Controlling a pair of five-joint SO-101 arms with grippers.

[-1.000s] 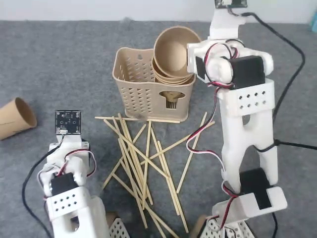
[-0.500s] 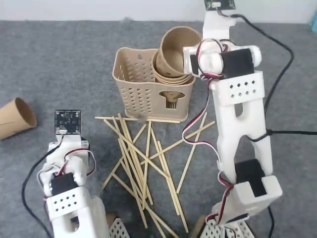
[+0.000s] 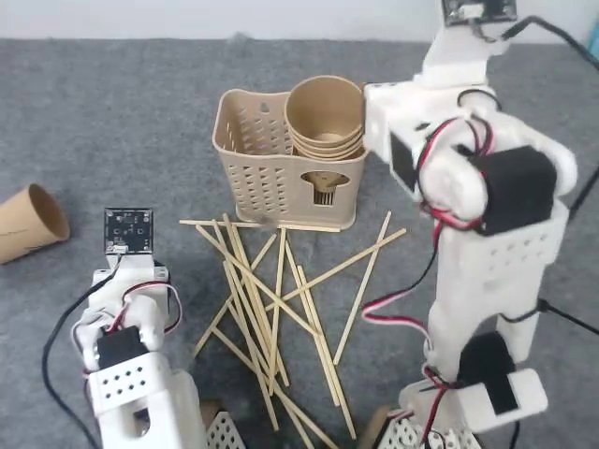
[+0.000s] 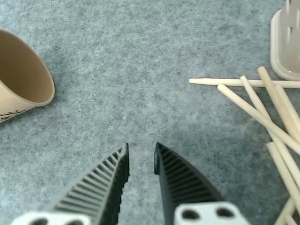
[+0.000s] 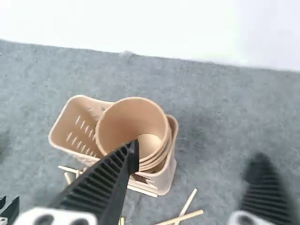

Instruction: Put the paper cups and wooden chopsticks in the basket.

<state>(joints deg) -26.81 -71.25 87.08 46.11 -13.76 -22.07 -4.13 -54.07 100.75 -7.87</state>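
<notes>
High view: the top cup, tilted half a second ago, now sits nested upright on the stack at the 3 o'clock end of the basket. The right gripper has let go and risen, jaws wide and empty. The left gripper is unmoved, slightly parted and empty. Remaining are the chopsticks at the basket's 6 o'clock and a loose cup at 9 o'clock by the frame edge, with open carpet between.
</notes>
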